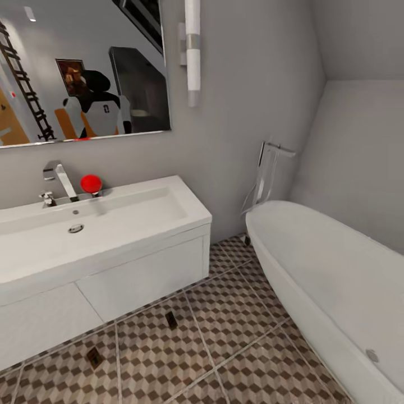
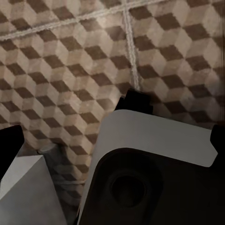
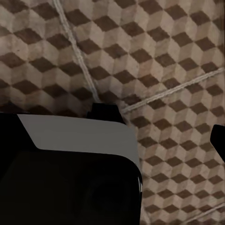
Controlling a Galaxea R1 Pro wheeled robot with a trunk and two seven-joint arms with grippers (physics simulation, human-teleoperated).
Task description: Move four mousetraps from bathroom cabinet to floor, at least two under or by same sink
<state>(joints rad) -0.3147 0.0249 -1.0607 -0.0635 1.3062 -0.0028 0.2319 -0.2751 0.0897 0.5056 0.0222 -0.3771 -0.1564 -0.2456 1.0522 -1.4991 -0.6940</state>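
With two mousetraps [image 1: 171, 320] laid on the bathroom floor [image 1: 247, 314] beside the bathroom sink [image 1: 112, 219], remaining traps should be set nearby; neither end effector's opening can be told.

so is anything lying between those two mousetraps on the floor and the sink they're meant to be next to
Nothing visible does. Both mousetraps, one and the other, lie flat on the patterned bathroom floor just in front of the white vanity under the bathroom sink, with only bare tile between them and it. The tub stands well off to the side.
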